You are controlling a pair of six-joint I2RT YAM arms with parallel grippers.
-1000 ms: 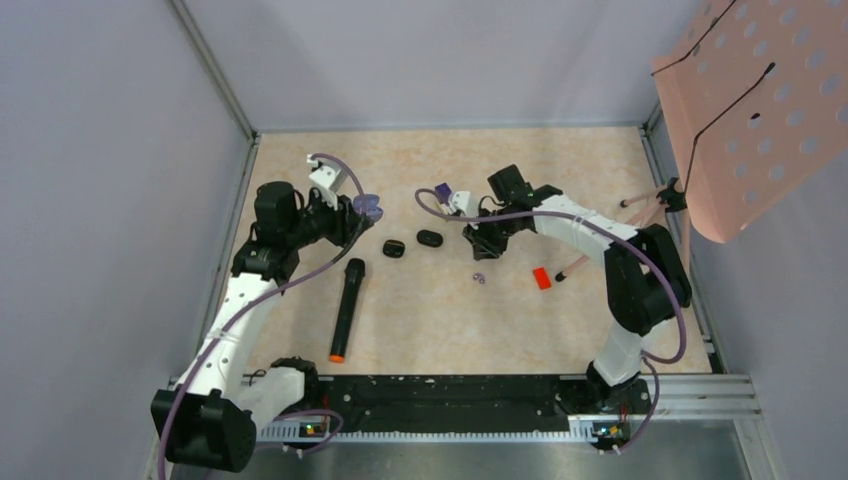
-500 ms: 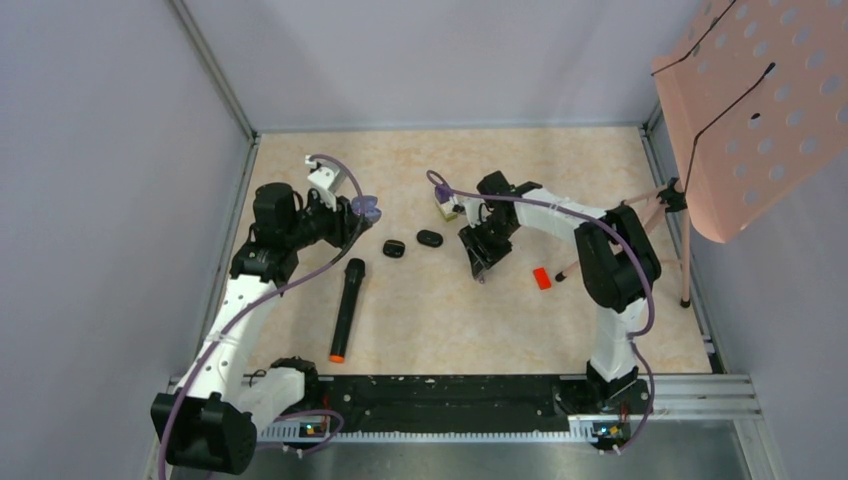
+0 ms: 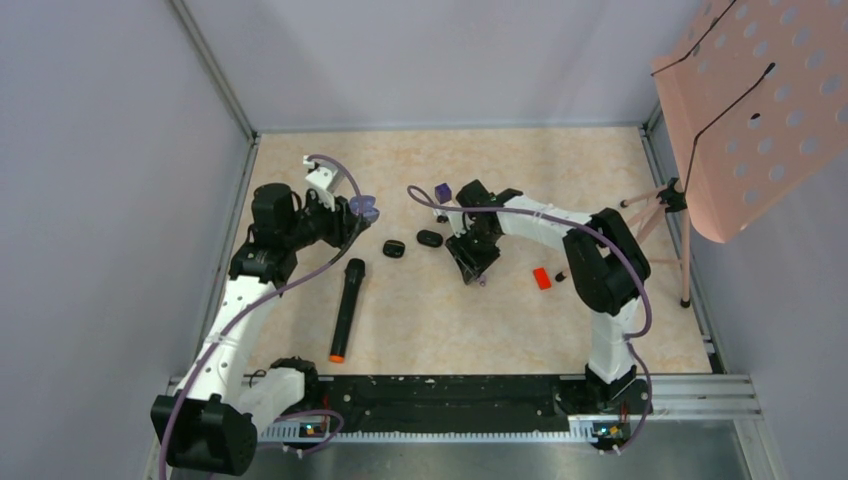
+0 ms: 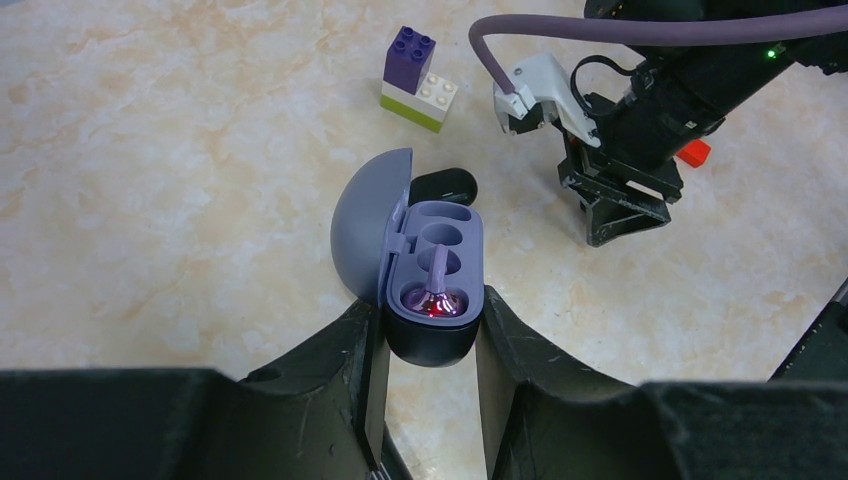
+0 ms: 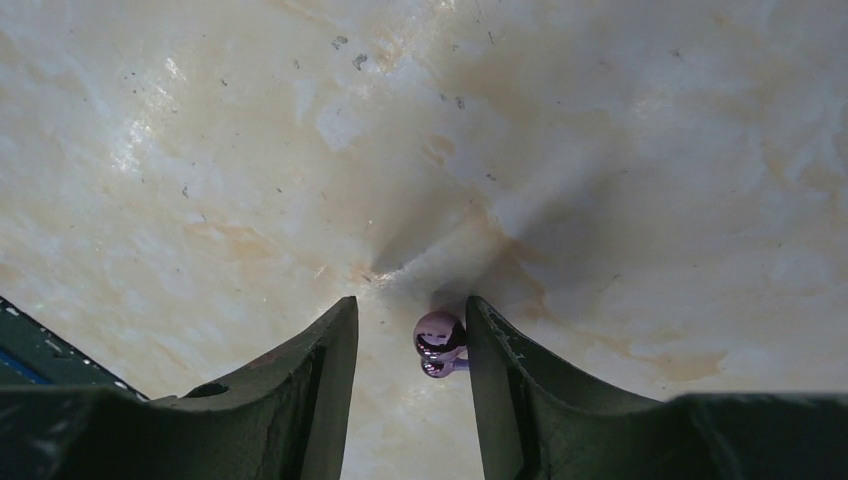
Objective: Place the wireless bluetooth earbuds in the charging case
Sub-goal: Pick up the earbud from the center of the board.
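Observation:
My left gripper is shut on the dark base of the charging case, held above the table with its grey-purple lid swung open to the left. One glossy purple earbud with a stem lies in the near socket, lit red; the far socket is empty. From above, the case shows at the left gripper. My right gripper stands open, low over the table, with a second glossy purple earbud lying between its fingers, close against the right finger.
A black microphone with an orange end lies left of centre. Two black oval pieces sit between the arms. A red block and a purple-topped brick stack are nearby. A pink perforated stand rises at the right.
The right arm has come down onto the spot where the small purple earbud lay, and its jaws have opened around it. The left arm and the case have not moved.

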